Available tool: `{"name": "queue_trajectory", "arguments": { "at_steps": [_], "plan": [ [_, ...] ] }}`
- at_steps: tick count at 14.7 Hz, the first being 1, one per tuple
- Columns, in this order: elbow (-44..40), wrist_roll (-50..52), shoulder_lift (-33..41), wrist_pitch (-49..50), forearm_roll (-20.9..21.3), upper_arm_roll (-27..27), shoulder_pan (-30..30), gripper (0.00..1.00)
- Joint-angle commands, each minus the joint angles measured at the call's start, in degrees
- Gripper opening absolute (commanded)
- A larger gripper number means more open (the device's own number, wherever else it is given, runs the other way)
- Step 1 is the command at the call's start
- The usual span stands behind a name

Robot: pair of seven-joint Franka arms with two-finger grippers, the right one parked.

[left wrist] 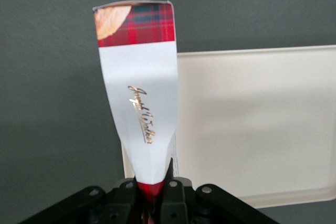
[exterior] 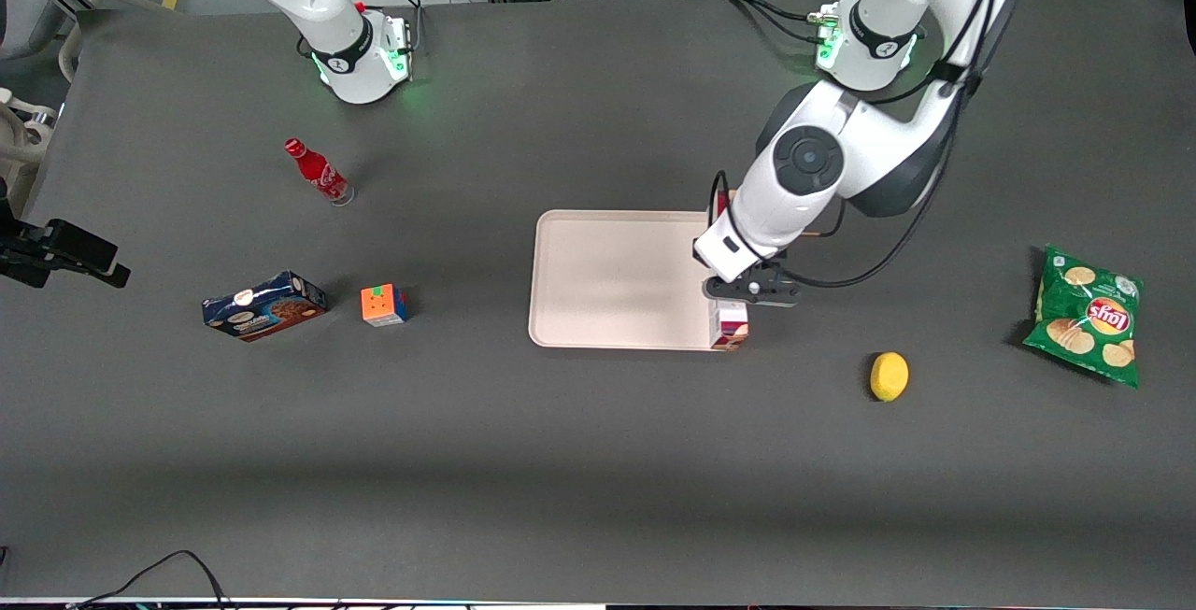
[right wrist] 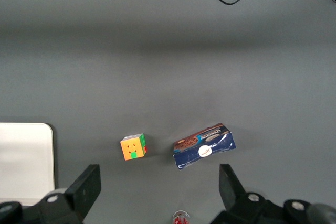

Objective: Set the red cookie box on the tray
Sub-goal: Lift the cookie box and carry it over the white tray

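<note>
Your counter (exterior: 598,461), scanned from the parked arm's end: a red soda bottle (exterior: 318,172) stands farthest from the front camera, with the blue cookie box (exterior: 264,305) and a colour cube (exterior: 384,305) just beside each other nearer to it. At mid-counter lies the tray (exterior: 607,278), its bed bare. At the tray's edge toward the working arm, your pincer (exterior: 738,297) hangs with its fingers (left wrist: 173,195) closed tight on the red cookie box (exterior: 729,325), pinching the carton's middle so the white label creases. The box lies roughly level across the grip, its plaid end with the cookie picture pointing away from the wrist camera, over the tray's rim where tray meets counter. Toward the working arm's end, you see a yellow lemon (exterior: 889,376) and, well apart from it, a green chip bag (exterior: 1087,316).
</note>
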State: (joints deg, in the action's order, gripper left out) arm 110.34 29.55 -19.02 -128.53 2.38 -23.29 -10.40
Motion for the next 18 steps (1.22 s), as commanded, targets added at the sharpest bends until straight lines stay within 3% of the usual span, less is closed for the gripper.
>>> {"name": "queue_trajectory", "arguments": {
  "at_steps": [1, 4, 8, 14, 15, 16, 18],
  "plan": [
    [4.1, 2.8, -0.7, -5.0, 2.6, 0.1, -1.4, 0.00],
    [5.9, 5.4, -3.5, -10.0, 3.9, 0.2, -3.0, 0.00],
    [6.8, 11.0, -5.1, -10.8, 11.1, 0.3, -3.6, 0.00],
    [6.8, 11.8, -6.4, -12.4, 11.9, 0.7, -3.6, 0.00],
    [6.8, 11.9, -6.4, -12.4, 11.9, 0.7, -3.6, 0.59],
    [6.8, 11.9, -6.3, -12.5, 11.9, 1.1, -3.6, 1.00],
    [6.6, 11.2, -5.6, -12.2, 11.9, 1.2, -3.6, 1.00]
  ]
}}
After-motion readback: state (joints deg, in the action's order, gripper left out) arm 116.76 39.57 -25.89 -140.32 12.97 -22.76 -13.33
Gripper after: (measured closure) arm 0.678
